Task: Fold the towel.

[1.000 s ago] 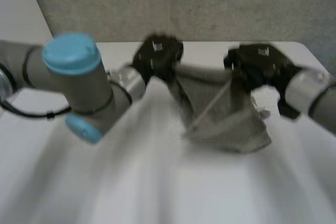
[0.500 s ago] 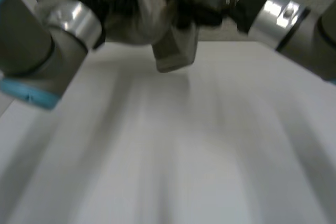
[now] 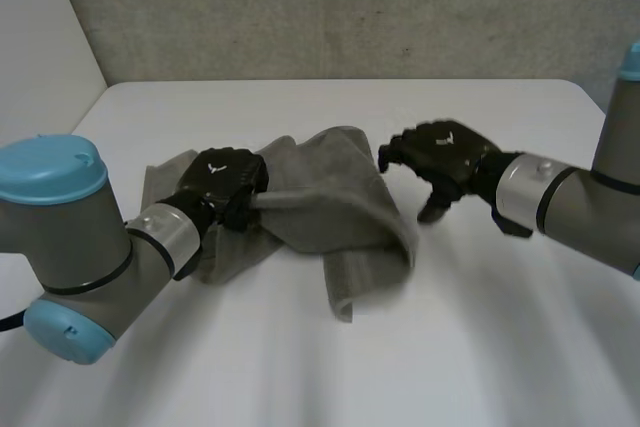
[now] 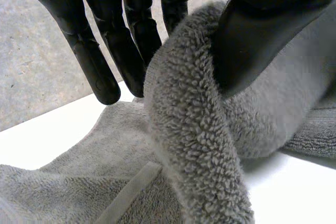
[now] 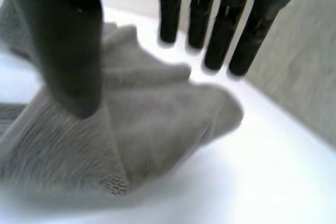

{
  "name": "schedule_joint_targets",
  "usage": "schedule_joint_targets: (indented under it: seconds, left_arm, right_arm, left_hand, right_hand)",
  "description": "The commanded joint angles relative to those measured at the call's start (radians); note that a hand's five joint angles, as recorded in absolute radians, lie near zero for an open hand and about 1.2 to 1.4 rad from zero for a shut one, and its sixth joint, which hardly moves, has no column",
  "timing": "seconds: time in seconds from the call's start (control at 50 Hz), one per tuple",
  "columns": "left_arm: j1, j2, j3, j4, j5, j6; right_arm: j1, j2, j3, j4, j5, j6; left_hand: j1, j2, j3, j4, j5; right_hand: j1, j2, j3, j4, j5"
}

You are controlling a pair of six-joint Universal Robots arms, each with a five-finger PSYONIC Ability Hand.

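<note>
L hand (image 3: pixel 225 184) is set low on the crumpled grey towel (image 3: pixel 325 192), near its left end, w/ the arm reaching in over the white table (image 3: pixel 300 377). A thick fold is pinched betw. thumb (image 4: pixel 262 35) and straight fingers (image 4: pixel 100 61). R hand (image 3: pixel 445 154) is held just beside the towel's right edge, wrist nearly straight, fingers (image 5: pixel 231 40) straight, apart from the thumb, nothing gripped. A small white mark is seen on each hand's back, not legible.

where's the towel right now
In the head view the grey towel lies crumpled on the table, a fold pinched by the left hand on its left side, with the open right hand just off its right edge.
</note>
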Motion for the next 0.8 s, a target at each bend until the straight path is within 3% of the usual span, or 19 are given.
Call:
schedule_joint_targets:
  seconds: [0.02, 0.14, 0.2, 0.36, 0.44, 0.52, 0.58, 0.8]
  left_arm:
    - [0.000, 0.013, -0.028, -0.002, 0.000, -0.004]
    - [0.000, 0.013, -0.040, -0.002, 0.002, -0.002]
    - [-0.001, 0.013, -0.040, 0.003, 0.007, -0.002]
    - [-0.003, 0.012, -0.022, 0.006, 0.007, -0.004]
    - [-0.012, 0.013, -0.009, 0.007, 0.005, -0.007]
    - [-0.017, 0.016, 0.034, -0.002, 0.000, -0.011]
    - [-0.018, 0.019, 0.061, -0.005, 0.000, -0.013]
    - [-0.003, 0.018, 0.138, -0.031, -0.003, -0.089]
  right_arm:
    - [0.031, -0.014, 0.096, 0.027, 0.029, 0.182]
    - [0.022, -0.046, 0.179, -0.014, 0.029, 0.366]
    - [0.022, -0.078, 0.253, -0.111, 0.044, 0.474]
    - [0.059, -0.152, 0.435, -0.307, 0.149, 0.699]
    - [0.108, -0.129, 0.452, -0.364, 0.182, 0.699]
    - [0.142, -0.046, 0.439, -0.450, 0.305, 0.667]
    - [0.145, -0.014, 0.425, -0.451, 0.339, 0.620]
    - [0.156, 0.070, 0.403, -0.525, 0.347, 0.578]
  left_hand:
    - [-0.124, -0.110, -0.111, -0.109, -0.118]
    - [-0.277, -0.263, -0.264, -0.262, -0.271]
    - [-0.291, -0.278, -0.279, -0.277, -0.285]
    - [-0.341, -0.328, -0.329, -0.327, -0.335]
    - [-0.338, -0.325, -0.326, -0.324, -0.332]
    - [-0.312, -0.299, -0.299, -0.298, -0.306]
    - [-0.292, -0.278, -0.279, -0.277, -0.286]
    - [-0.291, -0.278, -0.279, -0.277, -0.285]
  right_hand:
    - [-0.269, -0.260, -0.266, -0.270, -0.237]
    - [-0.269, -0.260, -0.266, -0.270, -0.237]
    - [-0.269, -0.260, -0.266, -0.270, -0.237]
    - [-0.269, -0.260, -0.266, -0.270, -0.237]
    - [-0.269, -0.260, -0.266, -0.270, -0.237]
    - [-0.269, -0.260, -0.266, -0.270, -0.237]
    - [-0.269, -0.260, -0.266, -0.270, -0.237]
    - [0.064, 0.073, 0.066, 0.062, 0.095]
